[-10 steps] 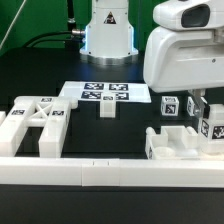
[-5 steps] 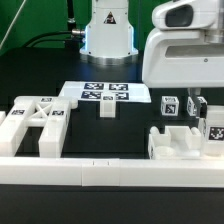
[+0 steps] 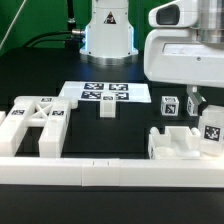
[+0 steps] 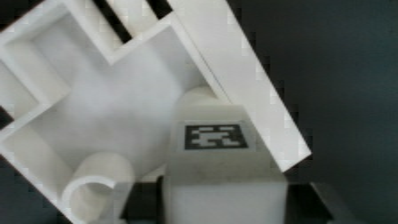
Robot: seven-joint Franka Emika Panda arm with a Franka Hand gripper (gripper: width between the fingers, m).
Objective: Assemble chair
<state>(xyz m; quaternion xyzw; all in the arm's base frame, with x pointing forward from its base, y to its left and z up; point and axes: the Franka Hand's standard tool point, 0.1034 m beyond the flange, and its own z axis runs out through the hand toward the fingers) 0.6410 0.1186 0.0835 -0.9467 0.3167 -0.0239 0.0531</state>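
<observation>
A matte black counter (image 3: 30, 85) spans the frame from lower edge to middle under even light, with a plain green backdrop (image 3: 25, 20) in the upper left corner.

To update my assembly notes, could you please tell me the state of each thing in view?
Gripper: closed on the post.
Post: held upright, beside the block.
Block: resting on the table.
Frame: lying flat, not held.
Small cube: loose on the table.
Tagged cube: loose on the table.
Rail: lying along the table's near edge.
</observation>
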